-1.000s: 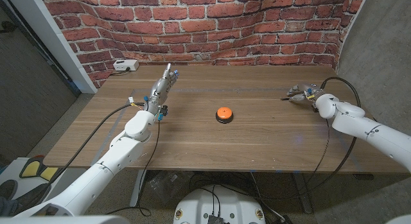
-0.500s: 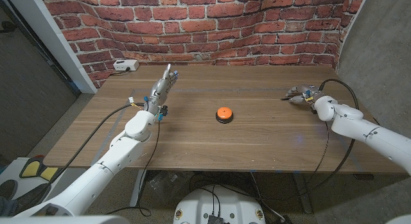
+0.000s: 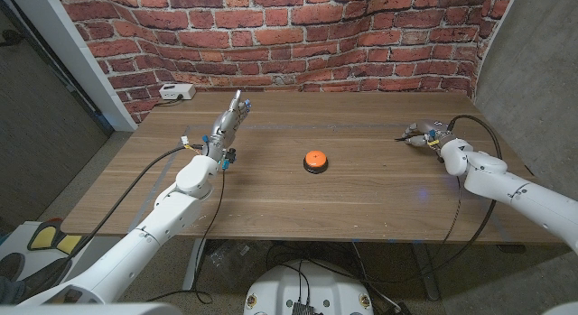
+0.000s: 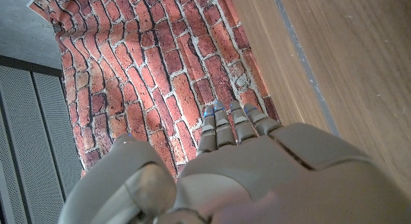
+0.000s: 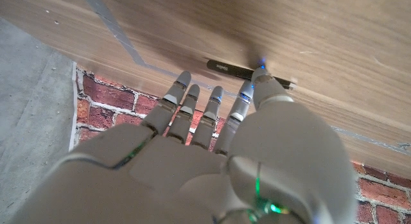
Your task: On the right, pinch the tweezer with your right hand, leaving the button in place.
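The black tweezer (image 5: 230, 68) lies flat on the wooden table (image 3: 361, 207) near its right far edge, with its dark tip (image 3: 400, 137) sticking out from under my right hand (image 3: 423, 132). In the right wrist view, my right hand (image 5: 212, 153) reaches over it with fingers straight and slightly apart, and the thumb tip (image 5: 262, 79) touches the tweezer's middle. The tweezer is not lifted. The orange button (image 3: 314, 159) sits at the table's middle, well away from both hands. My left hand (image 3: 230, 118) stands at the far left with fingers stretched out, holding nothing (image 4: 244, 166).
A white box (image 3: 176, 92) with a cable sits at the table's back left corner. A brick wall (image 3: 298, 35) stands behind the table. The table's back edge runs close behind my right hand. A black cable (image 3: 470, 121) loops over the right forearm.
My right hand has closed slightly over the tweezer, and its forearm has shifted a little left. The left arm and the button have not moved.
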